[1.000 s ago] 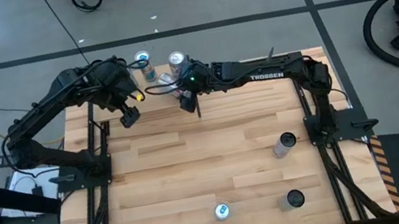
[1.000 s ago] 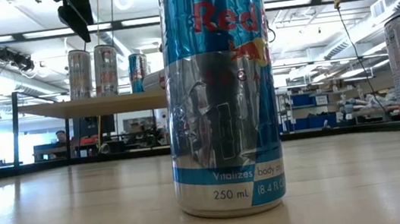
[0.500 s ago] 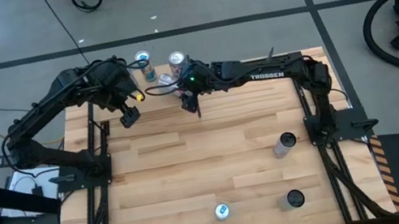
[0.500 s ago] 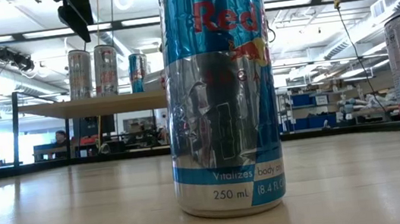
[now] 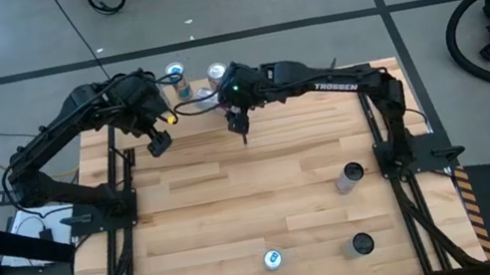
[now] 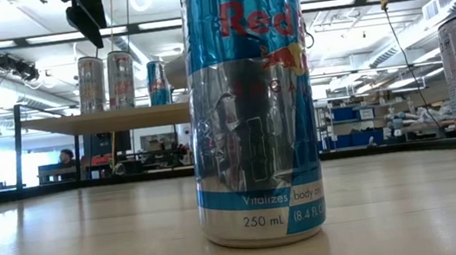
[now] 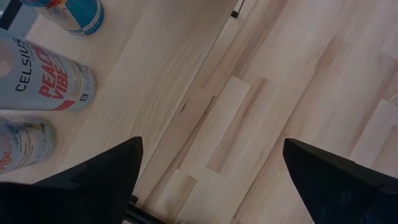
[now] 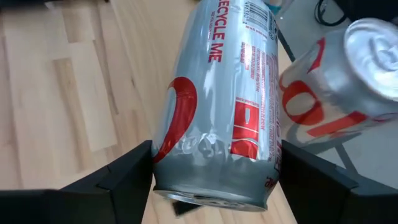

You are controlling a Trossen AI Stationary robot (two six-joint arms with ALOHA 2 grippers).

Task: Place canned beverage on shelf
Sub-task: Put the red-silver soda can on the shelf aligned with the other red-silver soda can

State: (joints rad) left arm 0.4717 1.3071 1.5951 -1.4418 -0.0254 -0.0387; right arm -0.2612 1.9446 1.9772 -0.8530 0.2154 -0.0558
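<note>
The shelf (image 6: 105, 121), a pale-wood panel, stands raised at the table's far edge, and four cans (image 6: 120, 80) stand on it. My right gripper (image 8: 211, 180) is beside them at the shelf's right part (image 5: 238, 108), shut on a silver-and-red can (image 8: 217, 93). Another silver-and-red can (image 8: 348, 68) stands close by the held one. My left gripper (image 7: 211, 180) is open and empty above the shelf's near edge (image 5: 158, 143), close to a Celsius can (image 7: 43, 81). My right gripper pinches the silver-and-red can by its body near the bottom end (image 8: 186, 162), one finger (image 8: 124, 174) on each side. The fingers come from above and lie across the can. The can is tilted; whether it rests on the shelf I cannot tell.
Three more cans stand on the tabletop: a blue Red Bull (image 5: 273, 259) at the near edge, one (image 5: 362, 243) to its right and a Celsius (image 5: 350, 177) farther back. Bare planks lie in the table's middle. Black frame rods (image 7: 236, 9) edge the shelf.
My right gripper has risen a little, turning with the can still in its fingers. In the low view the can shows higher above the shelf than before.
</note>
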